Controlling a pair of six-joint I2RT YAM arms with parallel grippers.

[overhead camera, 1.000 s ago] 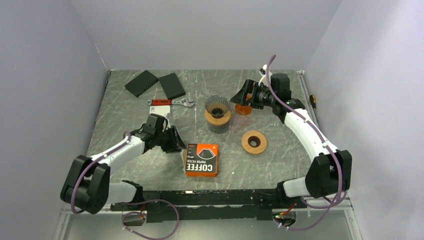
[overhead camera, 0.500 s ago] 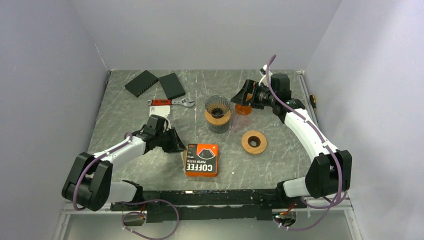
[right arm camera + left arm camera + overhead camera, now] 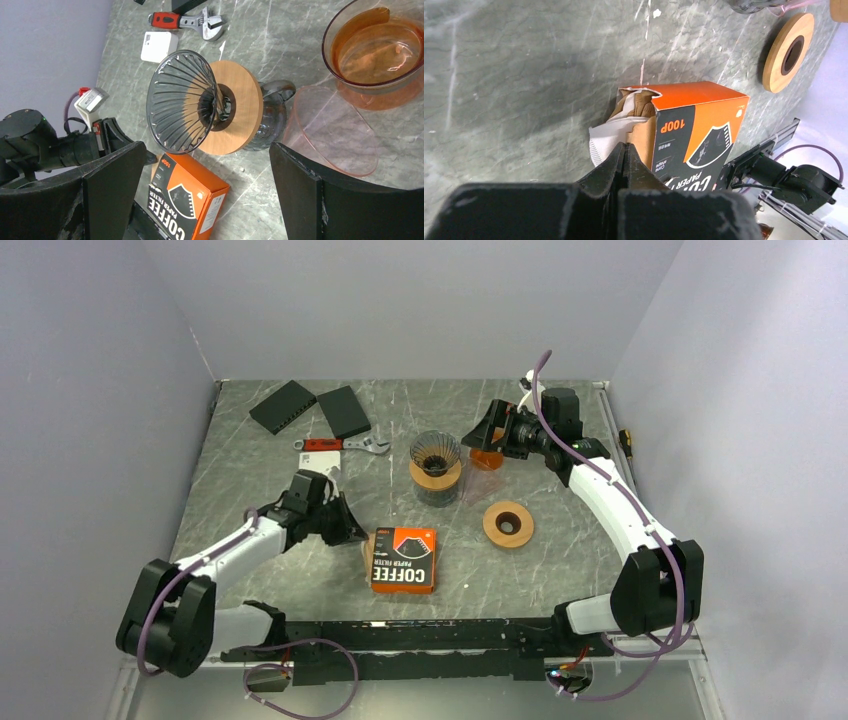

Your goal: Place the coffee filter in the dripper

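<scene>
So far only the first step is under way. The left hand (image 3: 625, 150) is clenched, its fingers pinched together on the edge of the white filter (image 3: 605, 139), which sticks out of the open end of the box (image 3: 696, 117) right at its tips. The filter is not free yet: its far part is tucked in the box beside some brown paper (image 3: 636, 102), and the box lies flat on the table (image 3: 250, 470).

The dripper (image 3: 182, 107) stands well beyond the left hand, past the box, and its ribbed cone is bare. The right hand (image 3: 497, 432) hangs spread wide, grasping nothing, with the dripper just in front of its fingers.

What is left, by my reading, is to draw the filter out, carry it across and seat it in the cone. I cannot tell whether one sheet or several are pinched.
</scene>
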